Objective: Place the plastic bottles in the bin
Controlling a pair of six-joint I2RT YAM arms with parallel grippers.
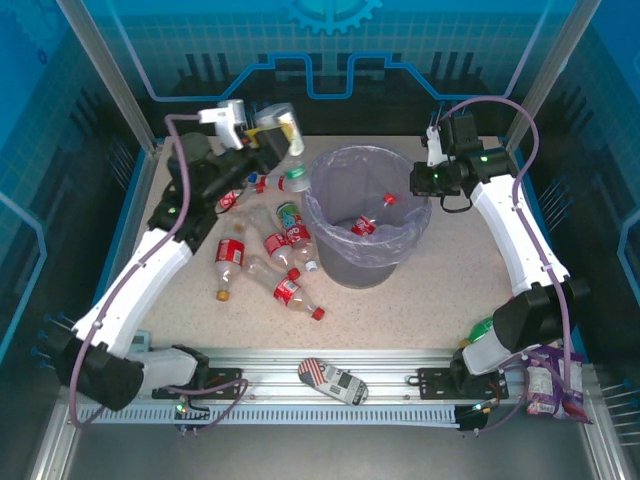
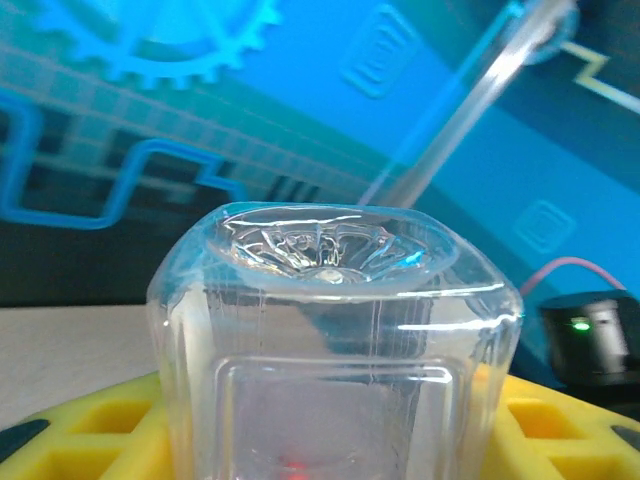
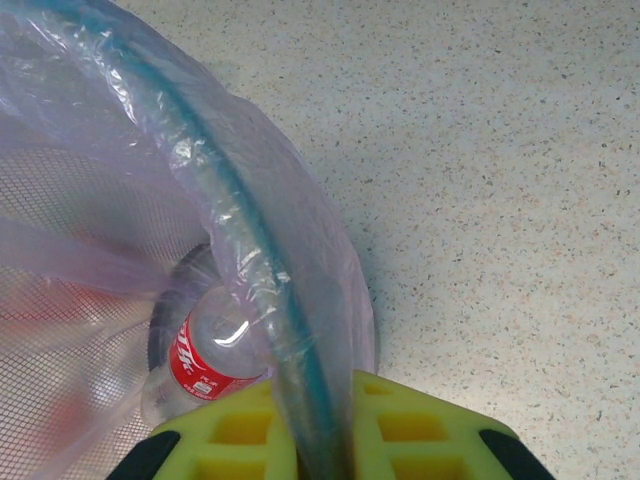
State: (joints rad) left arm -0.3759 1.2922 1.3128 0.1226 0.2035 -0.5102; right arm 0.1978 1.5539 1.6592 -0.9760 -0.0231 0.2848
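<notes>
Round dark grey bin with lavender bag liner (image 1: pixel 365 268): rim judged clamped in the right tool (image 1: pixel 432 178), as the liner edge is seen running between its yellow pads (image 3: pixel 400 425). Left tool (image 1: pixel 268 140) is closed on one clear plastic bottle (image 1: pixel 285 128), held up off the speckled tabletop (image 1: pixel 450 290). Bottle long axis lies across the tool, base pointing up. The bin mouth lies just right of and below that tool, so the left arm is placed for the drop. Counted: one bottle held, one bottle seen in the bin (image 1: pixel 363 226), and roughly eight loose bottles (image 1: pixel 231 250) on the near side of the left tool. Overlap makes that last count uncertain.
</notes>
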